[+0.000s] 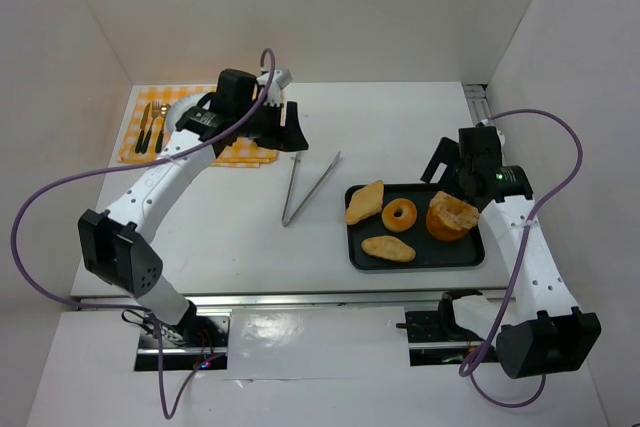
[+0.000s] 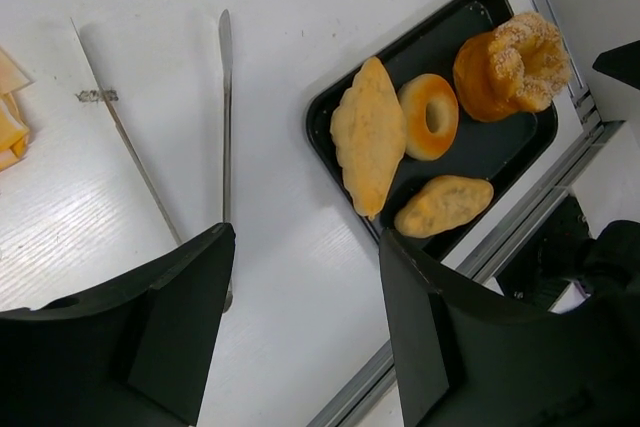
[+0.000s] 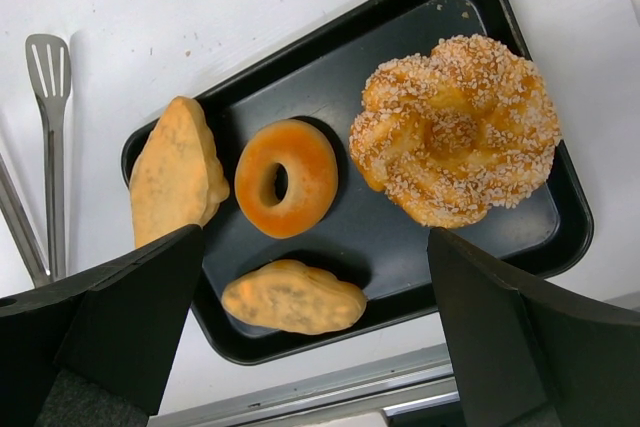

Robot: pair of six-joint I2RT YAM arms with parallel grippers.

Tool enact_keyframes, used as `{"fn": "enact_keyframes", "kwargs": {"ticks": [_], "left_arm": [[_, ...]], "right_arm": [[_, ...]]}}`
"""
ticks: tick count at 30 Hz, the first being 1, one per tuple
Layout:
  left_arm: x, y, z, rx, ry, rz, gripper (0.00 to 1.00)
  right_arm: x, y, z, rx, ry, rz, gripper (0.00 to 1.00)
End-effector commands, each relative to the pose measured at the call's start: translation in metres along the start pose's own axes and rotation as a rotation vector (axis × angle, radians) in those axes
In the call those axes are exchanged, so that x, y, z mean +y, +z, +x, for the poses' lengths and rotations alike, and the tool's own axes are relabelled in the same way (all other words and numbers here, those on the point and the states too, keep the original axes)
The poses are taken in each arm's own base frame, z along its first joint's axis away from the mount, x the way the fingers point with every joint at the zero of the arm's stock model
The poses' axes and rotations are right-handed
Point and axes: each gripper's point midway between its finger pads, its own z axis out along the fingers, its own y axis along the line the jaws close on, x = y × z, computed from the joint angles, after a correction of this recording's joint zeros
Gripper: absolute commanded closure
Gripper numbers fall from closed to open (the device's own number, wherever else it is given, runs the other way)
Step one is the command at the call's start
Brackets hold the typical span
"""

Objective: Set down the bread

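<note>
A black tray (image 1: 440, 252) at the front right holds four breads: a flat leaf-shaped pastry (image 1: 365, 202), a ring doughnut (image 1: 400, 214), a sugared crown-shaped bun (image 1: 452, 215) and an oval roll (image 1: 388, 248). My left gripper (image 1: 290, 132) is open and empty, high over the table left of the tray; its view shows the pastry (image 2: 370, 135) and the oval roll (image 2: 443, 205) beyond its jaws (image 2: 305, 247). My right gripper (image 1: 445, 162) is open and empty above the tray's far edge; in its view (image 3: 315, 247) the doughnut (image 3: 285, 177) and the oval roll (image 3: 293, 297) lie between the fingers.
Metal tongs (image 1: 308, 187) lie on the table between the two grippers, left of the tray. A yellow checkered cloth (image 1: 250, 155) with a white plate (image 1: 182, 105) and cutlery (image 1: 150, 127) is at the back left, partly under the left arm. White walls close in the sides and back.
</note>
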Motion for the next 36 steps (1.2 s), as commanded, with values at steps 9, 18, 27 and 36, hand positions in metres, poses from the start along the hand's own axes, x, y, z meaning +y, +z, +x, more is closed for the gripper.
{"fn": "enact_keyframes", "kwargs": {"ticks": [9, 18, 27, 36], "left_arm": [[0.069, 0.023, 0.081, 0.139, -0.055, -0.361, 0.24], [0.077, 0.071, 0.172, 0.352, -0.018, -0.426, 0.11], [0.105, 0.096, 0.194, 0.437, -0.040, -0.533, 0.06], [0.125, 0.140, 0.173, 0.398, 0.002, -0.590, 0.18]], "right_arm": [[-0.001, 0.000, 0.003, -0.012, 0.006, -0.014, 0.00], [0.009, 0.003, -0.002, -0.004, 0.007, -0.047, 0.00], [0.008, 0.003, 0.000, -0.004, -0.002, -0.047, 0.00], [0.006, 0.003, -0.002, -0.009, -0.020, -0.036, 0.00]]}}
